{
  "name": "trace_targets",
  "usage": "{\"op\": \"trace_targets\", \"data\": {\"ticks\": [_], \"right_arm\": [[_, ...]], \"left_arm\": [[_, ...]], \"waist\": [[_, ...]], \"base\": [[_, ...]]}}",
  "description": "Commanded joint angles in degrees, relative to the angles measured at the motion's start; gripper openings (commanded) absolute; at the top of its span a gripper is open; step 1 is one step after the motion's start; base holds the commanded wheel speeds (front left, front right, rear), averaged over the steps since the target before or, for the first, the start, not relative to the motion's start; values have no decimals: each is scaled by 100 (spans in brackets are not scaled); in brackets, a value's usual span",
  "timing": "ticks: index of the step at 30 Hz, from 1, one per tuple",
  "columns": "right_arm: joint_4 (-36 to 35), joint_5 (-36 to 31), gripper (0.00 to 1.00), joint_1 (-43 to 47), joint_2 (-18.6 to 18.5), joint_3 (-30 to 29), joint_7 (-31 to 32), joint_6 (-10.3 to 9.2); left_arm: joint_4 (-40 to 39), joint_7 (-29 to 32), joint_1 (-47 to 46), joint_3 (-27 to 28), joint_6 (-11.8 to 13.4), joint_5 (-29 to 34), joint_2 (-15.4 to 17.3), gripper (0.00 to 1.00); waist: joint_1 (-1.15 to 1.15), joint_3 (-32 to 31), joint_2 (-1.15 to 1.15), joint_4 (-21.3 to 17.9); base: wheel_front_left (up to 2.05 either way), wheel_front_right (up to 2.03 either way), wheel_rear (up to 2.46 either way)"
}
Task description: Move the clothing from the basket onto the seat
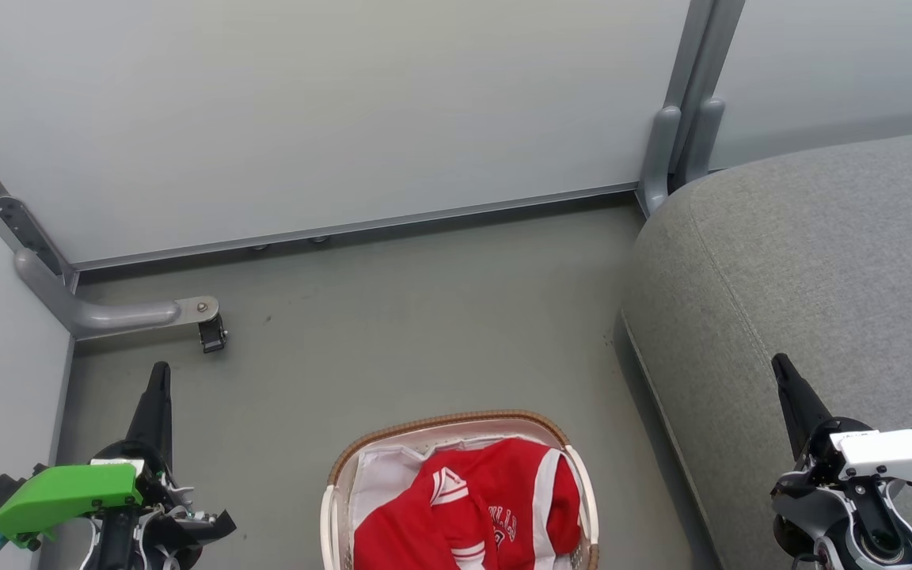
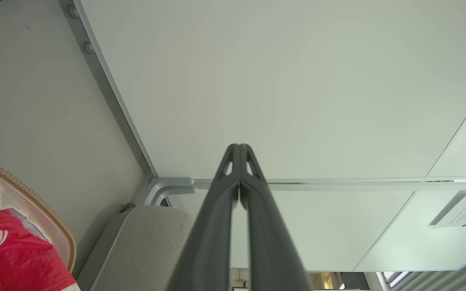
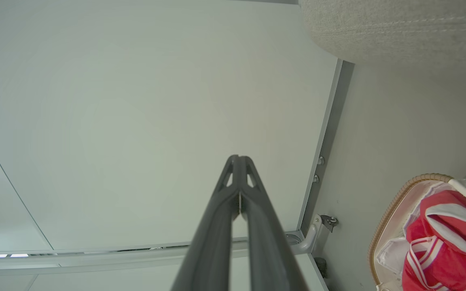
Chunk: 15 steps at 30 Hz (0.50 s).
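Red clothing (image 1: 488, 507) with white stripes and lettering lies heaped in the cream basket (image 1: 444, 421) on the floor at the bottom centre of the head view. To its right stretches the grey seat (image 1: 812, 261), with nothing lying on it. My left gripper (image 1: 160, 372) hangs left of the basket, shut and empty. My right gripper (image 1: 780, 366) hovers over the seat's front part, also shut and empty. In the left wrist view the gripper (image 2: 239, 147) points at a wall, with the clothing (image 2: 10, 254) at lower left. The right wrist view has its gripper (image 3: 238, 158) likewise, with the basket (image 3: 390, 210) at lower right.
Pale partition panels (image 1: 329, 103) close off the back and left. A grey metal foot with a black castor (image 1: 212, 332) juts onto the floor at left. A grey post (image 1: 674, 142) stands at the seat's back corner. Open grey floor (image 1: 424, 317) lies beyond the basket.
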Motion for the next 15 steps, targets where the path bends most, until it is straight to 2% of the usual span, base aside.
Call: {"op": "trace_targets", "data": {"ticks": [1,4,5,15], "right_arm": [[-14,-23,0,66,-11,-16,17,3],[-14,-24,0,66,-12,-16,17,4],[-14,-24,100,66,-12,-17,17,3],[88,-145,100,1,-26,150,-166,0]], "left_arm": [[-3,6,64,16,-21,43,-3,0],[-3,6,64,17,-21,43,-2,0],[-3,7,64,17,-21,43,-2,100],[208,-176,7,-58,0,56,-37,100]], "waist": [[0,0,0,0],[0,0,0,0],[0,0,0,0],[0,15,0,2]], "base": [[0,0,0],[0,0,0],[0,0,0],[0,0,0]]}}
